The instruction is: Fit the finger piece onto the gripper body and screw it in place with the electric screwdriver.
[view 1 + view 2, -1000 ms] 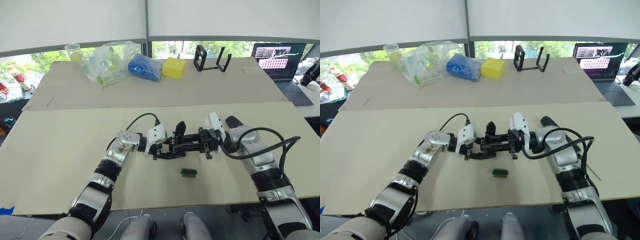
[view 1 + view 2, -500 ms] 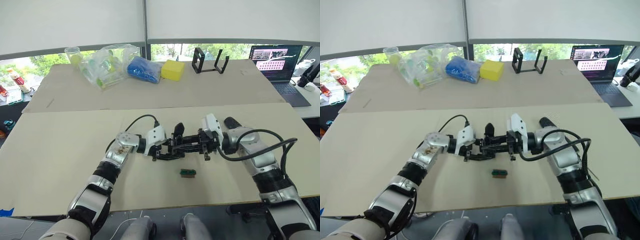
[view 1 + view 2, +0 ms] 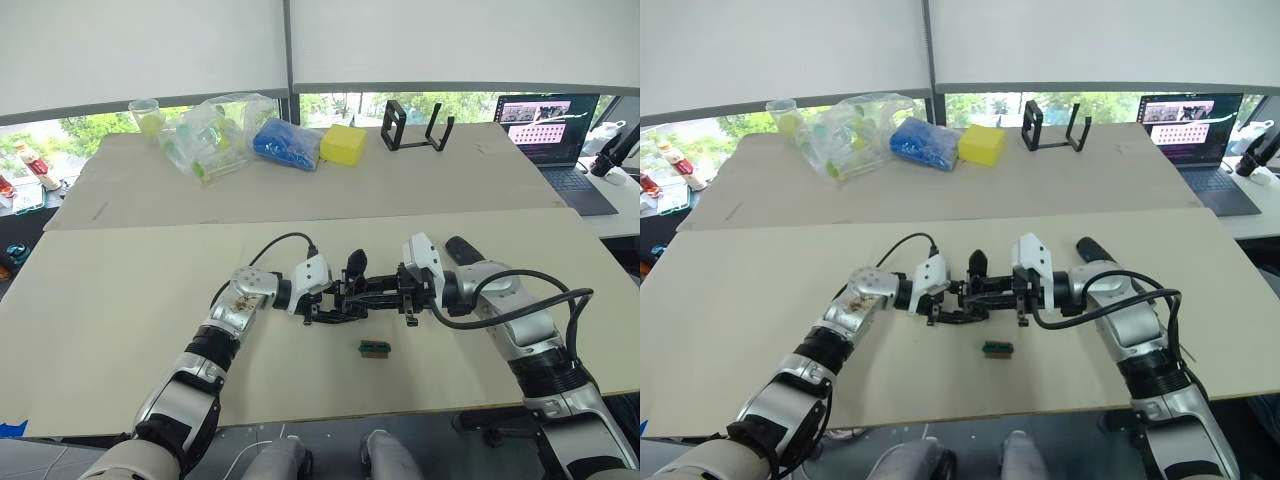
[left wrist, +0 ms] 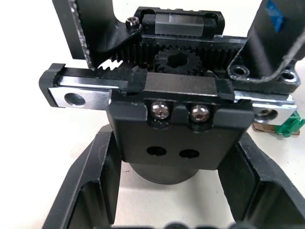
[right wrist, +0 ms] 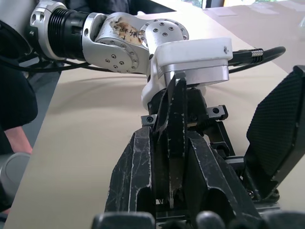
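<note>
**Q:** Status on the small black blocky plastic gripper body (image 3: pixel 350 296) w/ the open framework base?

**A:** It's sitting mid-table on the beige board tabletop (image 3: pixel 120 300), btwn the two claws, and its one pointed finger is sticking up. The left claw (image 3: pixel 330 300) is pinching it. In the left wrist view both black fingers (image 4: pixel 97 186) are pressing against the sides of the block.

**Q:** And the right claw?

**A:** The right claw (image 3: pixel 396 291) is reaching in from the opposite side and meeting the left one at the body. Its fingers (image 5: pixel 138 167) are clamping a thin black plastic wedge, the finger piece (image 5: pixel 175 124). The wedge's base is facing the body and sitting right by it. Can't tell if it's seated.

**Q:** Anything else nearby?

**A:** A small teal-green block (image 3: pixel 375 348) is lying loose just in front of the claws, apart from both. A larger black open frame stand (image 3: pixel 414 125) is standing at the far edge, well apart, w/ an open laptop (image 3: pixel 545 118) glowing to its right.
</note>
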Robot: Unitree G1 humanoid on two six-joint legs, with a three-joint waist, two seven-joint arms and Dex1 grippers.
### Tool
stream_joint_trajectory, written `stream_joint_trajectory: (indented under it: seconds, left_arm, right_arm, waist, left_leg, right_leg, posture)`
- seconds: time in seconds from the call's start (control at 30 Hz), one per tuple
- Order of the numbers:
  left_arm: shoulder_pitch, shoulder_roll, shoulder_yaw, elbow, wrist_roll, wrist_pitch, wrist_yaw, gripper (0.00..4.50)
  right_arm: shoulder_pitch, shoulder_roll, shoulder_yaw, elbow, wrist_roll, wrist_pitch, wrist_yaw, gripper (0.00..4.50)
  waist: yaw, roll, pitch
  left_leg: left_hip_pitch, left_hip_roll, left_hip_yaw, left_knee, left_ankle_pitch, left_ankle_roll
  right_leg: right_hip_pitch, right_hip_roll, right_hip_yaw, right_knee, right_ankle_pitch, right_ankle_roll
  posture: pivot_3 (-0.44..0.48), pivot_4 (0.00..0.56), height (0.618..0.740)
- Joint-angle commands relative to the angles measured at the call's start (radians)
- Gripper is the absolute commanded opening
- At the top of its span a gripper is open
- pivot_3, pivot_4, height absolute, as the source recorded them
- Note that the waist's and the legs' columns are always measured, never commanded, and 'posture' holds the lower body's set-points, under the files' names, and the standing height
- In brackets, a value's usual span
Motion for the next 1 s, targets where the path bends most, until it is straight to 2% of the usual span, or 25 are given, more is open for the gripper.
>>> stream_joint_trajectory:
  seconds: [0.03, 0.27, 0.57, 0.9, 0.93, 1.0]
  left_arm:
    - [-0.011, 0.004, 0.025, -0.038, -0.026, 0.009, -0.007, 2.28]
    - [0.005, 0.015, 0.03, -0.065, -0.035, 0.023, -0.006, 2.28]
    - [0.005, 0.011, 0.029, -0.067, -0.034, 0.026, 0.002, 2.28]
    - [0.0, 0.008, 0.027, -0.055, -0.031, 0.018, 0.003, 2.28]
    - [-0.001, 0.008, 0.027, -0.054, -0.031, 0.017, 0.003, 2.28]
    - [-0.001, 0.006, 0.026, -0.052, -0.031, 0.017, 0.004, 2.28]
  right_arm:
    - [0.036, -0.024, 0.1, 0.114, -0.107, 0.057, 0.016, 0.39]
    - [-0.014, -0.03, 0.144, 0.174, -0.139, -0.031, 0.117, 0.39]
    - [0.007, -0.032, 0.127, 0.136, -0.117, 0.025, 0.094, 0.39]
    - [-0.009, 0.002, 0.097, 0.093, -0.091, -0.005, 0.068, 0.39]
    - [-0.01, 0.005, 0.098, 0.084, -0.092, -0.01, 0.068, 1.42]
    - [-0.009, 0.004, 0.102, 0.061, -0.097, -0.02, 0.078, 2.04]
  waist:
    - [0.0, 0.0, 0.0]
    - [-0.002, 0.0, 0.0]
    - [-0.002, 0.0, 0.0]
    - [-0.002, 0.0, 0.0]
    - [-0.002, 0.0, 0.0]
    - [-0.002, 0.001, 0.001]
  left_leg:
    - [0.0, 0.0, 0.0, 0.0, 0.0, 0.0]
    - [0.002, 0.0, 0.0, 0.0, 0.0, 0.0]
    - [0.001, 0.0, 0.0, 0.0, 0.0, 0.0]
    - [0.001, 0.0, 0.0, 0.0, 0.0, 0.0]
    - [0.001, 0.0, 0.0, 0.0, 0.0, 0.0]
    - [-0.001, 0.0, 0.0, 0.0, 0.0, 0.0]
  right_leg:
    - [0.0, 0.0, 0.0, 0.0, 0.0, 0.0]
    - [0.002, 0.0, 0.0, 0.0, 0.0, 0.0]
    - [0.001, 0.0, 0.0, 0.0, 0.0, 0.0]
    - [0.001, 0.0, 0.0, -0.001, 0.0, 0.0]
    - [0.001, 0.0, 0.0, -0.001, 0.0, 0.0]
    - [-0.001, 0.0, 0.0, -0.001, 0.0, 0.0]
  posture:
    - [0.0, 0.15, 0.74]
    - [0.0, 0.15, 0.74]
    - [0.0, 0.15, 0.74]
    - [0.0, 0.15, 0.74]
    - [0.0, 0.15, 0.74]
    - [0.0, 0.15, 0.74]
